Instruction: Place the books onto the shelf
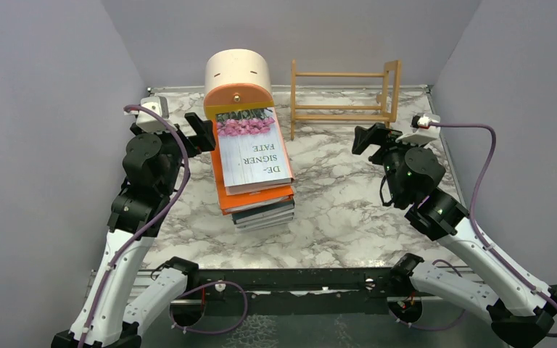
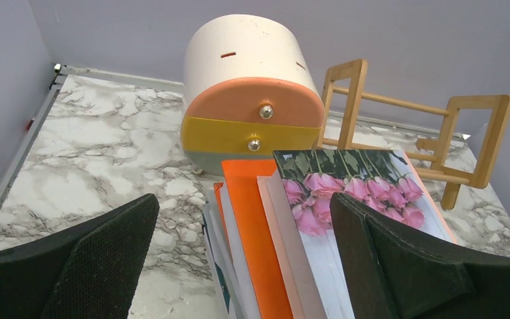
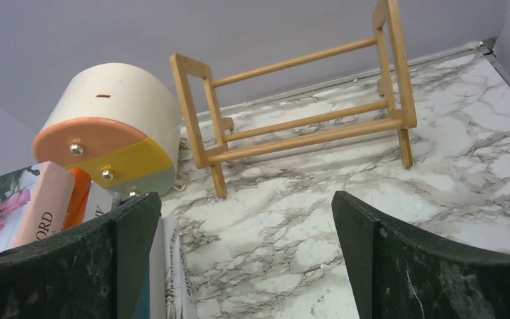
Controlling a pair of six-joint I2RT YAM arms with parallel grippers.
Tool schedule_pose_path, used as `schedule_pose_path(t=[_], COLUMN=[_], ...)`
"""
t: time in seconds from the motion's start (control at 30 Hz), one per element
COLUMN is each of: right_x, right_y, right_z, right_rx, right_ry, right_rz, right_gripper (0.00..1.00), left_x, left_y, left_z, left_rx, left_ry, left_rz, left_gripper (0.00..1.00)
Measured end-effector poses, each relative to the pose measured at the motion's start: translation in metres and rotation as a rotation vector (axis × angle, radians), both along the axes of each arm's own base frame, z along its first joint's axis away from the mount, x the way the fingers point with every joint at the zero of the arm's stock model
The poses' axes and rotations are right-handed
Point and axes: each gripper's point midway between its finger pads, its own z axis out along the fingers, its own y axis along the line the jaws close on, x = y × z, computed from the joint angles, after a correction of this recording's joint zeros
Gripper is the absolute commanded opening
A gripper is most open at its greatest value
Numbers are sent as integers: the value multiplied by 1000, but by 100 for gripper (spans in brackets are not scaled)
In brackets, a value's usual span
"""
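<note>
1. Beneath the round drawer box (image 1: 237, 76), the marble table (image 1: 348, 210) spreads to the grey walls;
2. just right of the drawer box, the wooden shelf (image 1: 344, 94) stands at the back wall;
3. just in front of the drawer box, the books (image 1: 254, 163) lie in one flat stack, a rose-covered one on top;
4. front-left of the drawer box, the left gripper (image 1: 201, 133) hangs with jaws wide apart, holding nothing;
5. well right of the drawer box, the right gripper (image 1: 369, 137) likewise gapes, holding nothing.

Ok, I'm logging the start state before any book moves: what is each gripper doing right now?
Left gripper: open, holding nothing, next to the stack of books.
Right gripper: open, holding nothing.
</note>
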Motion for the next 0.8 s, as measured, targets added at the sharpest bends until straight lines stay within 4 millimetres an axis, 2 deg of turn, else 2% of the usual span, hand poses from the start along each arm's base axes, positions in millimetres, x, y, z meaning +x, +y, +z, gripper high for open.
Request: schedule_pose_path(t=[0.43, 0.8], right_x=[0, 4], right_y=[2, 9], right_z=[-1, -4], right_rx=[6, 1], right_ry=[2, 9], right_rz=[9, 26], right_gripper=[100, 100], left_x=[-3, 2], left_y=[0, -4], left_z=[2, -4], left_rx=[9, 15], left_ry=[-12, 11], left_rz=[-9, -23], left_gripper=[99, 99])
